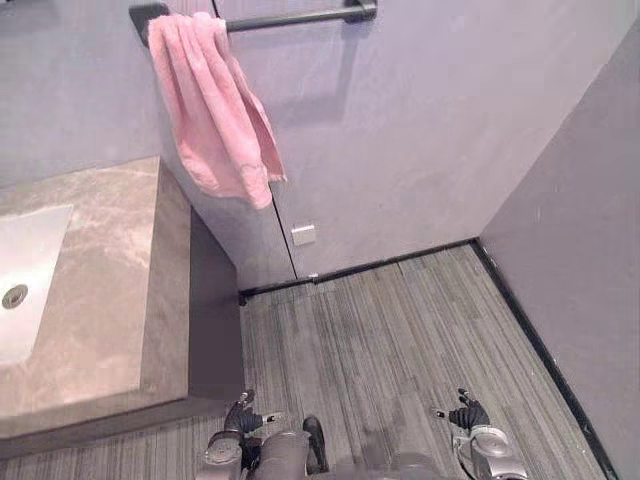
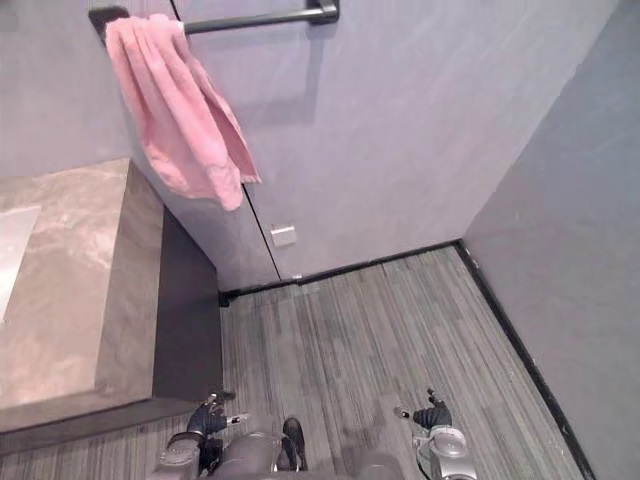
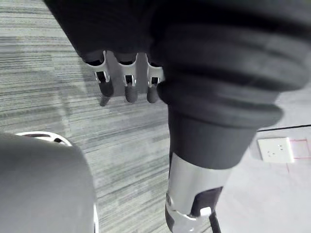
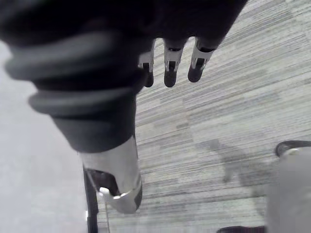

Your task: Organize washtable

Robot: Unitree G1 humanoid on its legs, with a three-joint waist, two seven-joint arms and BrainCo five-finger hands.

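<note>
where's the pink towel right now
The pink towel hangs over the left end of the dark towel bar on the wall, upper left in the left eye view, above the far corner of the marble washtable.

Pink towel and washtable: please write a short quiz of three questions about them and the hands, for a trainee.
1. True or false: the pink towel hangs over the dark towel rail.
2. What do the left hand and the right hand hold? A) a cup B) nothing C) a brush
3. On which side of the robot does the marble washtable with its white sink stand?
Key: 1 true; 2 B; 3 its left.
</note>
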